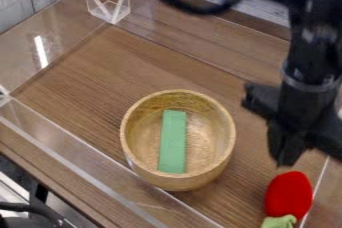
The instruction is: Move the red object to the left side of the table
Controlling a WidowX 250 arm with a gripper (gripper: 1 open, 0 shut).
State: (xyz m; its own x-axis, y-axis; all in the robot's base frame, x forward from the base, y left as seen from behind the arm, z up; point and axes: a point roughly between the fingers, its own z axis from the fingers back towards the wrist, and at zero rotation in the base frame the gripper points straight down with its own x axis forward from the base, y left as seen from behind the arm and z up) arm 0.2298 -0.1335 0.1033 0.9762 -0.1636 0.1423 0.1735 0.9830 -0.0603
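The red object (289,192) lies on the brown wood-grain table (120,67) at the front right, its green leafy end toward the front edge. My gripper (287,154) hangs just above it, pointing straight down and blurred by motion. Its fingers look drawn together with nothing between them, and the red object stays on the table, not held.
A wooden bowl (147,157) stands left of the red object with a flat green block (174,140) inside. Clear acrylic walls (54,137) border the table, and a clear corner piece (107,5) sits at the back left.
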